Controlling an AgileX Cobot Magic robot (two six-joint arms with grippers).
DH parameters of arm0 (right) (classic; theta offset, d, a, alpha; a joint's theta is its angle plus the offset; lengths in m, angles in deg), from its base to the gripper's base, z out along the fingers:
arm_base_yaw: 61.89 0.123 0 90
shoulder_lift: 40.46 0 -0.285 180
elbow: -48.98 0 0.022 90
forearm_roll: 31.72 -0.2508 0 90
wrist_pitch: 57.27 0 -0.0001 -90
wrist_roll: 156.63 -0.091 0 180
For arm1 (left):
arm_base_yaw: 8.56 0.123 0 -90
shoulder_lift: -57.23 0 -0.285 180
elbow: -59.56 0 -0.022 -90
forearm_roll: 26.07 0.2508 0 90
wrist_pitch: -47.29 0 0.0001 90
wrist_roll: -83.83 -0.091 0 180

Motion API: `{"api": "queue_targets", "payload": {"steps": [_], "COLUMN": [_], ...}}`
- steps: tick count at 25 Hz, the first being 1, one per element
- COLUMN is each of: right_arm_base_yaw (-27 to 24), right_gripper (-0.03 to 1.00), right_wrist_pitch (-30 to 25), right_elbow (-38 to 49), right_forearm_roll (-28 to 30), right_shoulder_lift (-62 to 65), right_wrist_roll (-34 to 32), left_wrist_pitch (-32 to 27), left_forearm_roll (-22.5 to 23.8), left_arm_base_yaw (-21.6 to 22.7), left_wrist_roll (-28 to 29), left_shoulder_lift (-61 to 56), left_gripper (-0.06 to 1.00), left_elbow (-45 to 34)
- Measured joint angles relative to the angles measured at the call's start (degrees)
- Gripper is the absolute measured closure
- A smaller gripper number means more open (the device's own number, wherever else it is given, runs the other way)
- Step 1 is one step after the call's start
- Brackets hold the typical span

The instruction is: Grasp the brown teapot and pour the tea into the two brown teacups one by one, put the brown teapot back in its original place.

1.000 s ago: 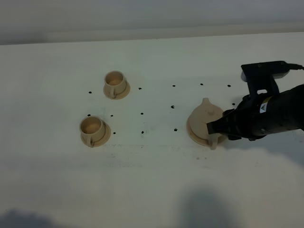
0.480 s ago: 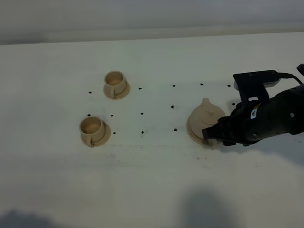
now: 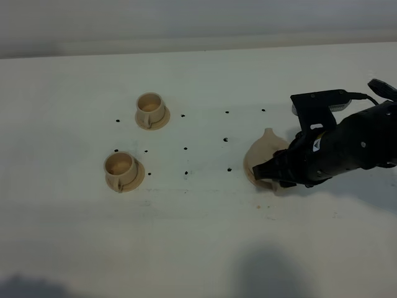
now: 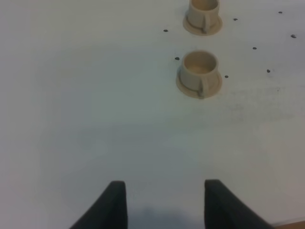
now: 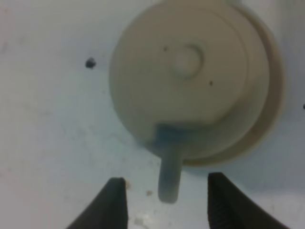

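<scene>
The brown teapot [image 3: 263, 151] stands on its flat saucer [image 5: 275, 90] at the right of the white table, half hidden under my right arm. My right gripper [image 3: 272, 173] is open and low over the pot. In the right wrist view the lidded teapot [image 5: 190, 71] fills the frame, and its handle [image 5: 169, 179] points into the gap between the two dark fingers without touching them. The two brown teacups [image 3: 149, 109] [image 3: 119, 169] sit on small saucers at the left. My left gripper [image 4: 162, 205] hovers open and empty over bare table, with the cups [image 4: 199, 69] [image 4: 203, 12] some way ahead.
Small black dots [image 3: 185, 149] mark the white tabletop [image 3: 198, 236] in rows between the cups and the teapot. The table's back edge [image 3: 198, 46] runs along the top. A dark shadow [image 3: 267, 273] lies on the near table.
My right arm has slid left over the teapot, covering more of it, so the fingers now stand on either side of the handle. Cups and left gripper are unchanged.
</scene>
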Motion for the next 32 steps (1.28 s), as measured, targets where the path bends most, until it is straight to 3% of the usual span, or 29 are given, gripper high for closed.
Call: {"api": "queue_targets", "payload": {"steps": [32], "right_arm_base_yaw": [0.84], "right_gripper": [0.59], "right_wrist_pitch": [-1.63], "right_elbow": [-3.91], "right_forearm_roll": [1.95], "right_shoulder_lift": [-7.22], "right_wrist_roll": [-0.06], "left_wrist_pitch": [0.00], "left_forearm_roll": [0.00], "left_arm_base_yaw": [0.00], "left_wrist_roll": [0.00], "left_shoulder_lift": [0.00], "left_gripper": [0.59], "left_elbow": [0.00]}}
